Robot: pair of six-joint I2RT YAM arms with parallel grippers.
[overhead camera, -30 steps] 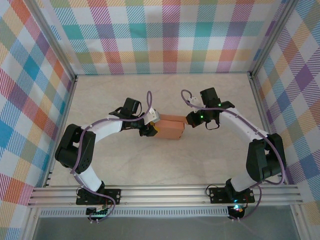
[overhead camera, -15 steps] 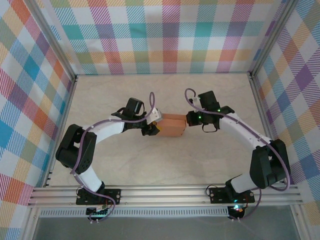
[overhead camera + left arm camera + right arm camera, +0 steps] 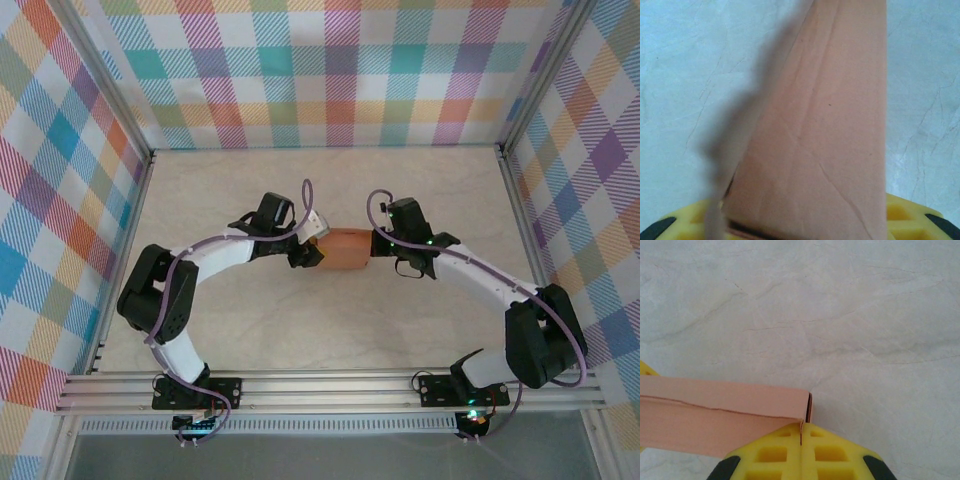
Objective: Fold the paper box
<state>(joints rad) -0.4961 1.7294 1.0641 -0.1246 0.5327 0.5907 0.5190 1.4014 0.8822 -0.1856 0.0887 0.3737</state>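
The paper box (image 3: 347, 250) is a small salmon-orange card box, held just above the middle of the table between both arms. My left gripper (image 3: 314, 252) is shut on its left end. In the left wrist view the box (image 3: 825, 140) runs up the picture between the yellow fingers (image 3: 907, 215) of that gripper (image 3: 805, 222). My right gripper (image 3: 377, 243) is at the box's right end. In the right wrist view its yellow fingertips (image 3: 777, 450) are pressed together on a thin card edge at the corner of the box (image 3: 715, 415), at the gripper's (image 3: 801, 426) tip.
The pale marbled tabletop (image 3: 330, 330) is ringed by aluminium rails (image 3: 330, 385) in front and checked cloth walls (image 3: 330, 80) at the back and sides. Open surface lies all round the box.
Both grippers have kept hold of the box. The box has drifted slightly toward the far side, and the right wrist has turned in place, its elbow dropping toward the near edge.
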